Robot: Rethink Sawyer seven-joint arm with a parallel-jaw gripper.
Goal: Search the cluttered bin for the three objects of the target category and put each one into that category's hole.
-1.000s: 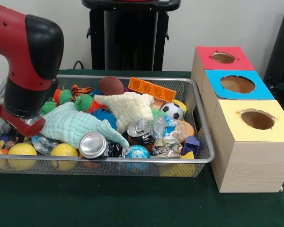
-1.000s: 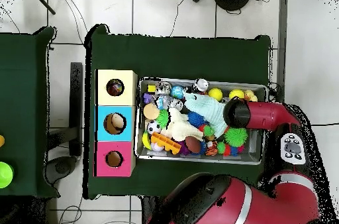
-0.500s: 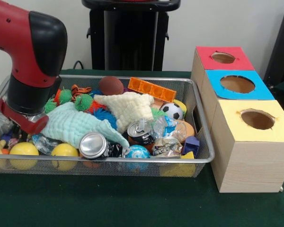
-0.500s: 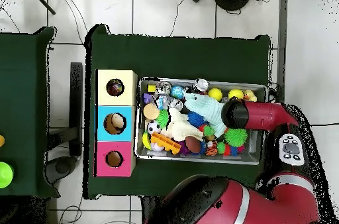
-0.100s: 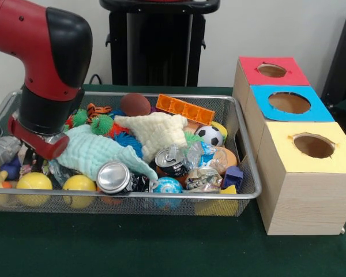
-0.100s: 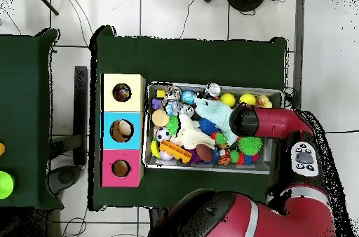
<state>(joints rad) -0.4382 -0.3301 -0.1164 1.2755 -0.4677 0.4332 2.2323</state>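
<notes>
Surface: I see a dark green cloth-covered table on a white tiled floor.
Bin: a silver wire-mesh bin is heaped with clutter: a mint green cloth, a cream knitted cloth, a crushed silver drink can, an orange plastic brick, a small soccer ball, a brown ball and two yellow balls.
Boxes: three wooden boxes stand beside the bin, with a red-topped hole, a blue-topped hole and a yellow-topped hole.
Arm: the red and black arm reaches into the bin's end away from the boxes.
Claw: my gripper is buried under the wrist; I cannot tell whether it is apart or together.
Overhead only: from above I can see objects lying inside the yellow and blue holes, which the front view does not show.
</notes>
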